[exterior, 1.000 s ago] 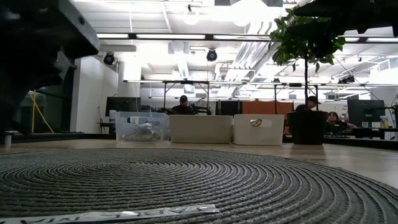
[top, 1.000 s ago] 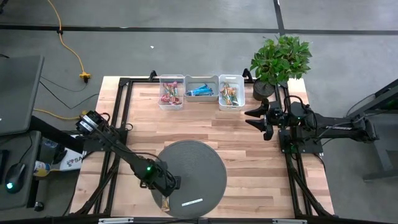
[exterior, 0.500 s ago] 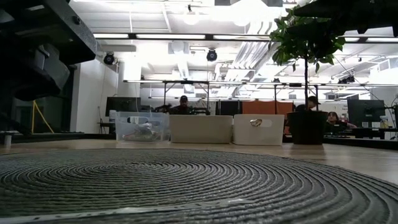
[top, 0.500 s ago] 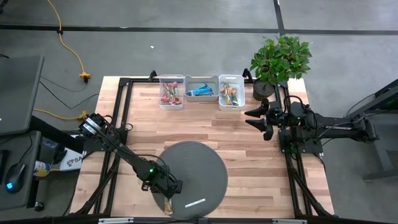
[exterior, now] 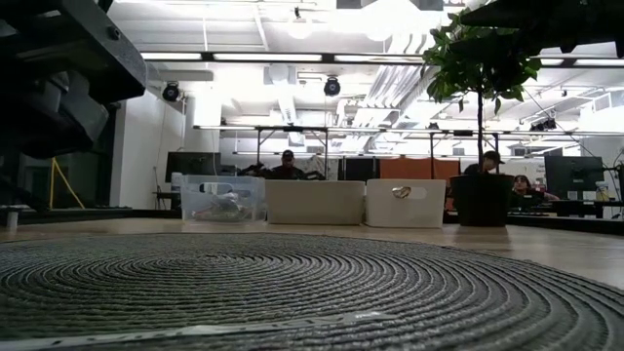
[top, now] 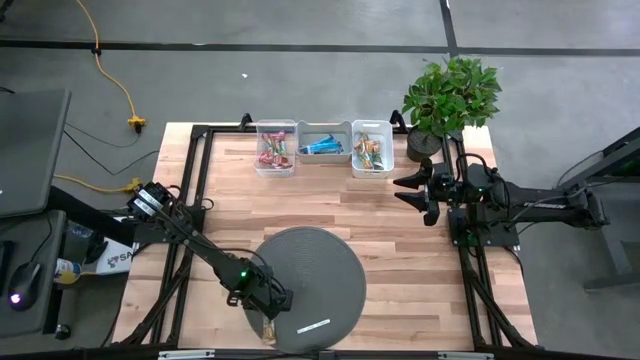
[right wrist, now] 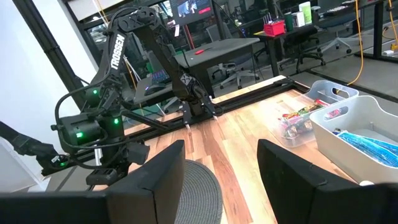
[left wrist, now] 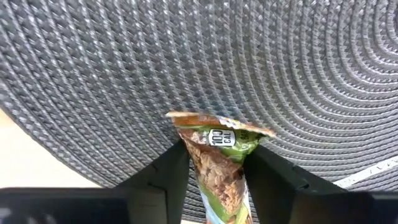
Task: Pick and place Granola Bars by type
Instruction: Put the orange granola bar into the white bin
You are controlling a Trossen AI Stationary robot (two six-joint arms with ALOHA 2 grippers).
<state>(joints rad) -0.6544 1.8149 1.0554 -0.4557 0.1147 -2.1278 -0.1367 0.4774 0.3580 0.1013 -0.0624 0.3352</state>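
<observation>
A granola bar (left wrist: pixel 219 162) in a brown, orange and green wrapper lies at the near left rim of the round grey mat (top: pixel 312 268). My left gripper (top: pixel 268 320) points steeply down over it, shut on it. In the high view the bar (top: pixel 267 331) shows just below the gripper. My right gripper (top: pixel 405 187) waits open and level at the table's right side, far from the mat. Its fingers (right wrist: pixel 155 180) hold nothing. My left gripper pinches the granola bar's two long side edges (left wrist: pixel 194 163) between its two fingers, behind the bar's crimped far end (left wrist: pixel 217 121). The fingers come from above, slanting, and lie along the bar's sides. That far end rests on the mat; the near end sticks out from under the gripper.
Three small bins stand at the far edge: a clear one (top: pixel 277 148) with red-pink bars, a white one (top: pixel 325 143) with blue bars, and a white one (top: pixel 372 148) with orange-green bars. A potted plant (top: pixel 450 95) stands far right. A thin white label strip (top: pixel 313 325) lies on the mat.
The white label strip on the mat has turned a little.
</observation>
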